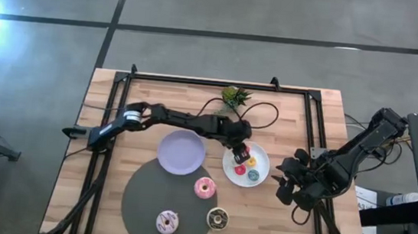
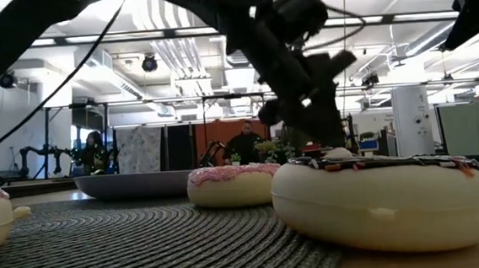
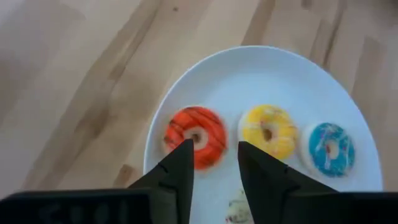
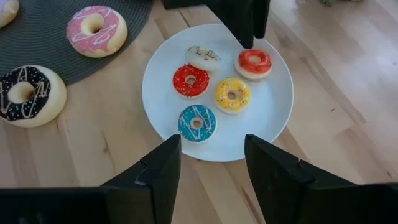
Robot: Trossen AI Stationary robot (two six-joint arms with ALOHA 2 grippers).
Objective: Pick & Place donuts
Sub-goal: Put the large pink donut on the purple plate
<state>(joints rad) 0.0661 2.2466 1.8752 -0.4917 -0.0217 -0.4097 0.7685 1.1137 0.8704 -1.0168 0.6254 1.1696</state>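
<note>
**Left claw hanging over the orange donut on the white plate**

We are reaching our left arm across the bench (image 1: 106, 222), and the left claw (image 1: 241, 152) is hanging over the far edge of the white plate (image 4: 267, 118). In the left wrist view its fingers (image 3: 177, 171) are spread with a narrow gap, and they are pinching nothing; the orange donut (image 3: 195, 136) is lying just beyond their tips, flat on the plate.

Beside it on the plate we are seeing the yellow donut (image 4: 233, 94), the teal donut (image 4: 197, 122), the red donut (image 4: 190, 80) and a white iced donut (image 4: 203, 57). Three more are resting off the plate, around the dark grey mat (image 1: 144, 195): the pink donut (image 1: 204, 186) at its edge, the chocolate donut (image 1: 218, 218) beside it, and a purple-white donut (image 1: 167, 222) on the mat. The lilac plate (image 1: 181, 152) is holding nothing.

Our right claw (image 1: 289, 183) is waiting at the right side of the bench, fingers spread and empty, looking down on the white plate.

We are judging that we are either about to grasp the orange donut or have just set it down; the frames do not settle which. If it is a pick, the next move is calling for lowering the claw so the fingers straddle the ring, without nudging the yellow donut close beside it.
</note>
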